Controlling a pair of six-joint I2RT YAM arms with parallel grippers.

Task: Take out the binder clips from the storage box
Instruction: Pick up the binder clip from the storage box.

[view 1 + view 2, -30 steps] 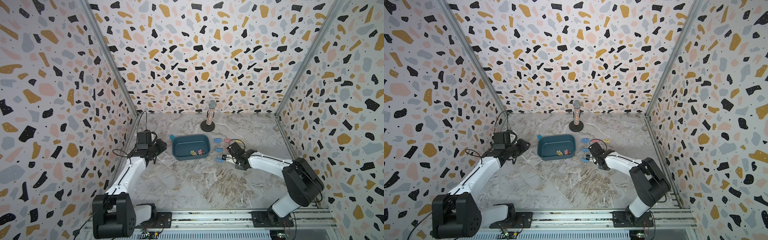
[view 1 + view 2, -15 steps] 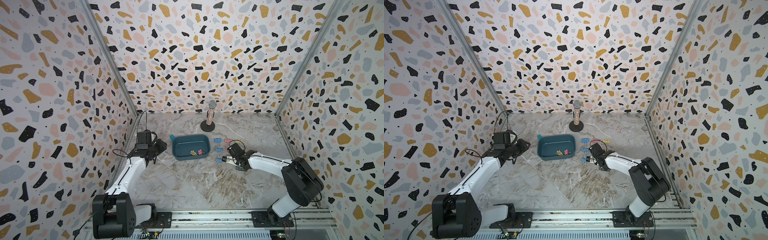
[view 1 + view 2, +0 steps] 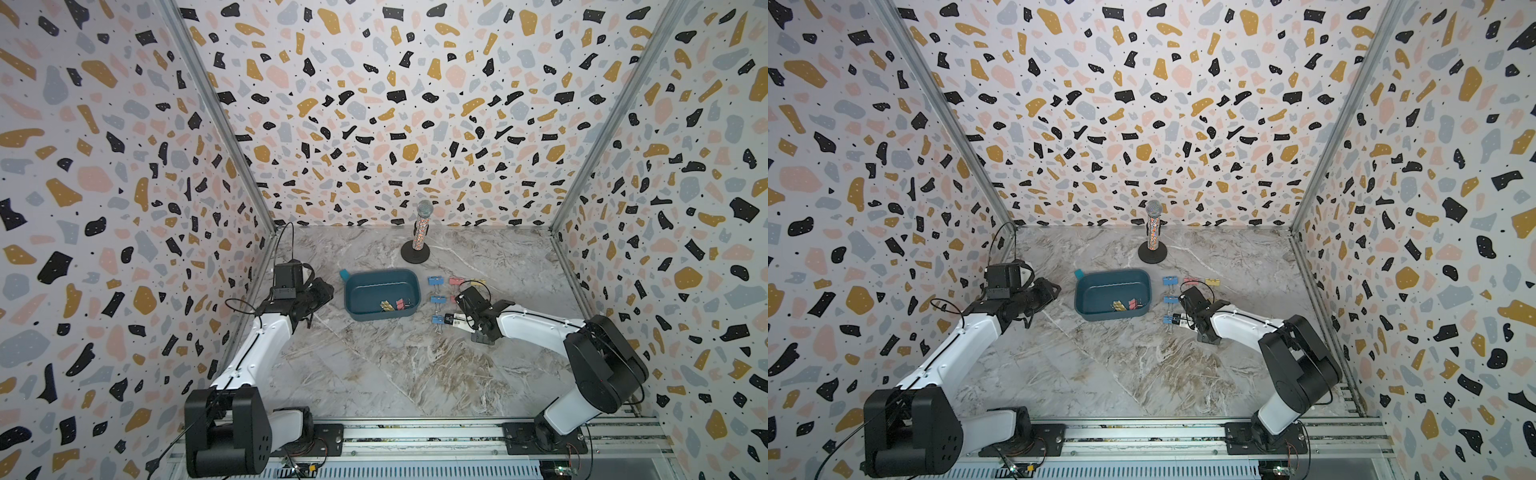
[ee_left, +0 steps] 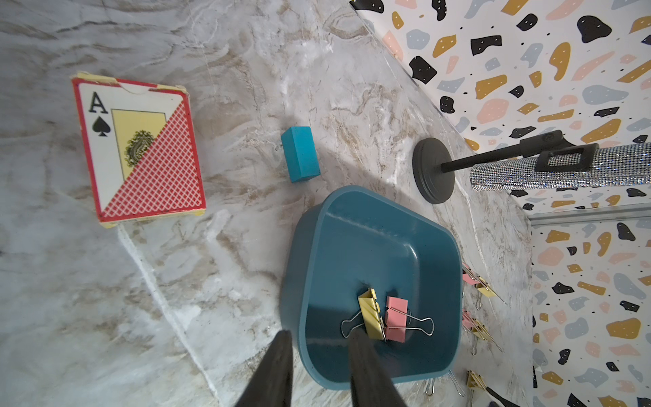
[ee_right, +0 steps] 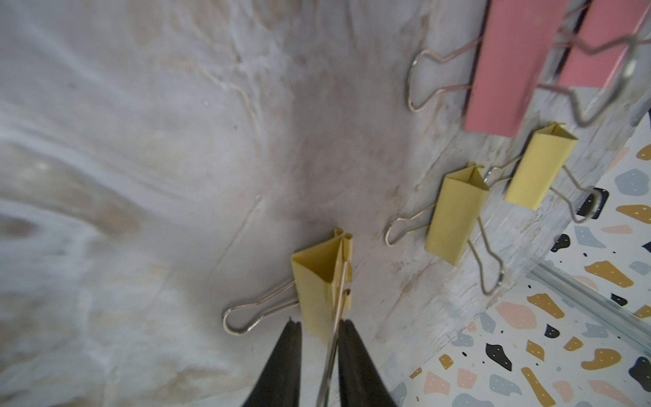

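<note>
The dark teal storage box (image 3: 374, 291) stands mid-table. Inside it lie a yellow binder clip (image 4: 370, 313) and a pink one (image 4: 396, 319). Several more clips lie on the table to its right, among them blue (image 3: 434, 281), pink (image 3: 455, 281) and yellow (image 3: 478, 282). My right gripper (image 5: 315, 326) is open a little. Its fingers stand on either side of the wire handle of a yellow clip (image 5: 317, 285) that rests on the table. In the top views the right wrist (image 3: 480, 322) hides that clip. My left gripper (image 4: 318, 333) hovers open and empty by the box's left wall.
A pack of playing cards (image 4: 137, 148) and a small teal block (image 4: 301, 153) lie left of the box. A glittery microphone on a round black stand (image 3: 417, 241) stands behind it. Patterned walls close in the left, back and right sides.
The right jaws have parted around the yellow clip's handle. Neither arm has visibly shifted.
</note>
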